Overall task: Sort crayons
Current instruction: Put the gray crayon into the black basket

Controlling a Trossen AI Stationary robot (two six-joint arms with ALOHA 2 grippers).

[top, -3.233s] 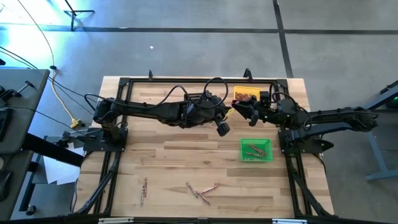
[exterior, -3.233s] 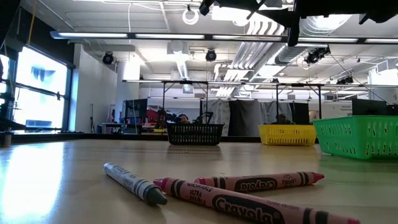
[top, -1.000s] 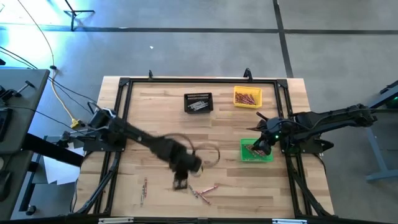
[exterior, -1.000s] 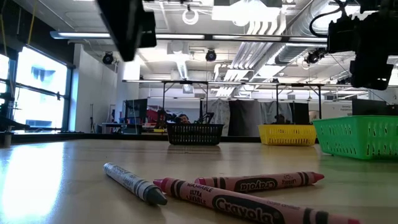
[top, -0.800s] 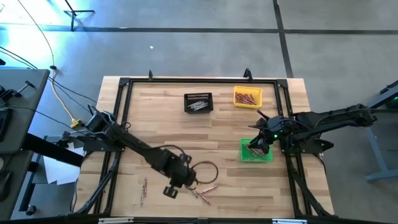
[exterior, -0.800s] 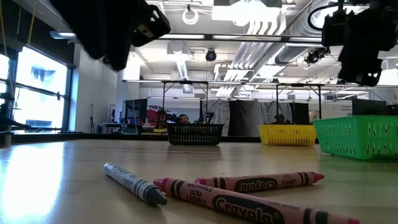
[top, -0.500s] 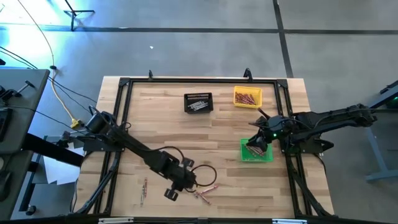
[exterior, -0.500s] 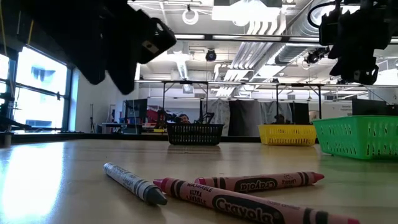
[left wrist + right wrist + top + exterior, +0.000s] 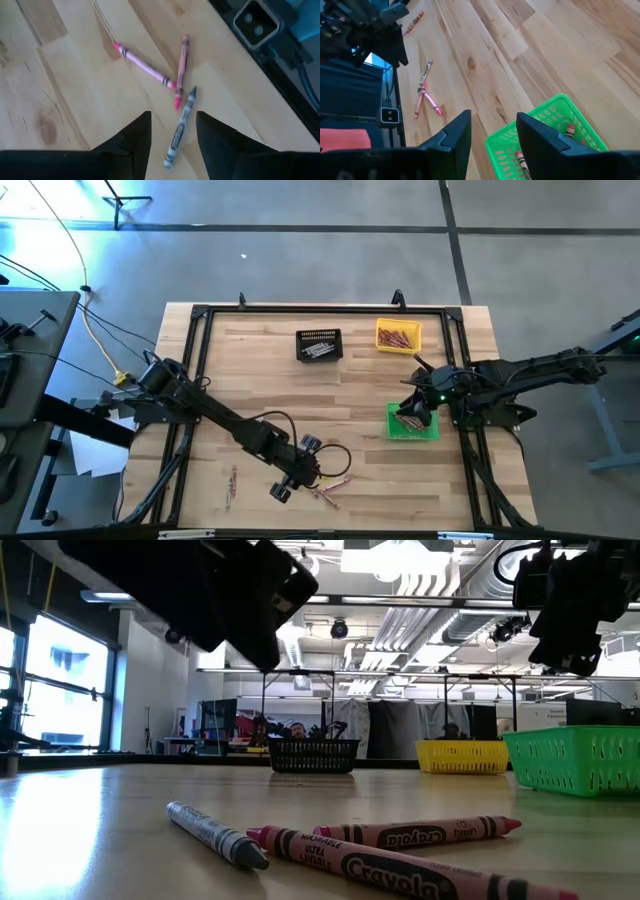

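Hovering low over the near part of the tabletop (image 9: 250, 370), the left pincer (image 9: 318, 473) now sits just above a cluster of three crayons (image 9: 328, 489), fingers spread w/ nothing between them. Approx 3 s back this arm was stretched across the far side by the black bin (image 9: 319, 345); since then it has swung down toward the near edge, and over the last sec it has crept closer to the cluster while its fingers widened. Left wrist view: two pink crayons (image 9: 145, 65) and a grey crayon (image 9: 180, 127) lie crossed on the wood, the grey one's end between the fingertips (image 9: 141, 127).

Right pincer (image 9: 410, 412) hangs over the green bin (image 9: 432, 414), fingers apart, empty; earlier it was near the yellow bin (image 9: 398, 335), and it has barely shifted in the last sec. Green bin holds a few crayons, yellow bin holds several orange-brown ones, black bin some grey ones. Two more crayons lie apart on the near left.
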